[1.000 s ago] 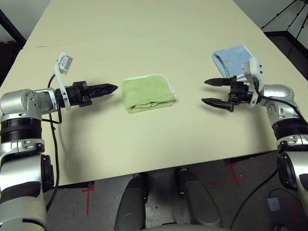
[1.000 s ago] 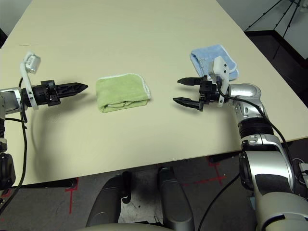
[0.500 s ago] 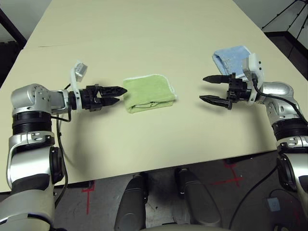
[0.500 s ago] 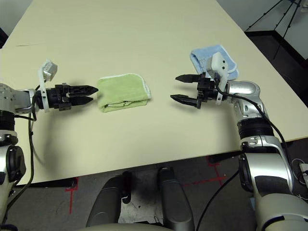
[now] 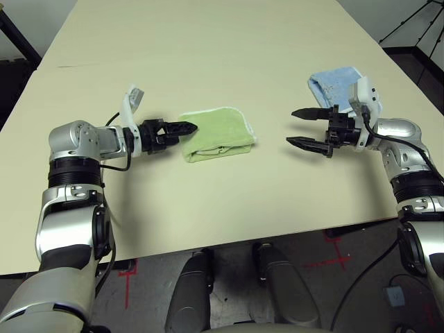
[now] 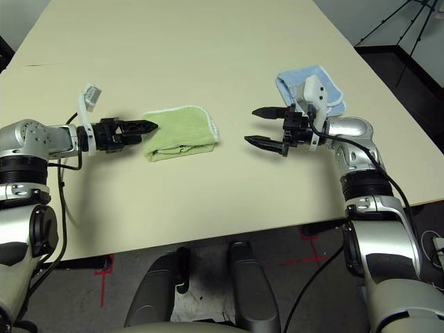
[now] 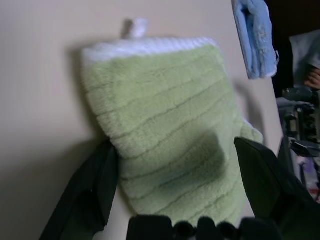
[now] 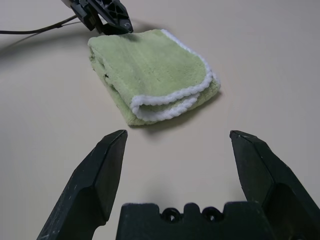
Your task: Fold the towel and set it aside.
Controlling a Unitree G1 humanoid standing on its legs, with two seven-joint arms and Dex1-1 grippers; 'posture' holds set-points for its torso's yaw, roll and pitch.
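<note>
The green towel lies folded into a compact bundle on the table, in front of me and between my two grippers, nearer the left. My right wrist view shows me its white edging doubled along one side, layer over layer; my left wrist view shows a small white tab standing out past the edging, which I can't pick out from my head. The towel's long axis runs left to right across my front, its far right corner rounded, the fold's open layers along the side nearest my body.

My left gripper is spread wide and empty, its fingers reaching over the towel's left edge; whether they touch the cloth, I can't tell. My right gripper is also wide open, holding nothing, well apart from the towel. The blue cloth lies folded beyond my right gripper. Compared with a second ago, my left gripper has moved right, up to the towel, and my right has barely shifted.
</note>
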